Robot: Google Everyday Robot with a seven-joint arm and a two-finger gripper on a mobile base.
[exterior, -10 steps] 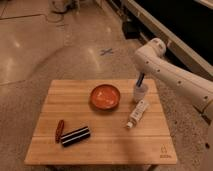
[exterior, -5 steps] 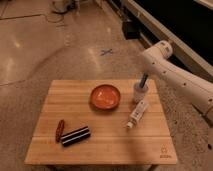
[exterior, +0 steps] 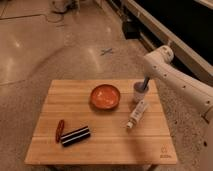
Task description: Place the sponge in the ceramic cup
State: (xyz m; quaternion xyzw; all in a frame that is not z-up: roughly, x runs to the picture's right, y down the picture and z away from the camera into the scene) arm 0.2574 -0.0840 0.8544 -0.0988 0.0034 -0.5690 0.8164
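The ceramic cup (exterior: 140, 93) is small, white and upright, standing near the table's far right edge, just right of the orange bowl. My gripper (exterior: 145, 84) hangs from the white arm (exterior: 170, 75) directly over the cup and reaches down toward its mouth. A narrow dark-blue shape, seemingly the sponge (exterior: 145, 81), shows at the gripper's tip above the cup's rim. Whether it is gripped or resting in the cup cannot be made out.
The wooden table (exterior: 105, 142) also carries an orange bowl (exterior: 105, 95), a white tube (exterior: 137, 114) lying in front of the cup, a black-and-white striped bar (exterior: 75, 135) and a red elongated item (exterior: 59, 130) at front left. Floor surrounds the table.
The arm's upper part has swung slightly to the right, and the gripper has stayed over the cup, shifting only a little.
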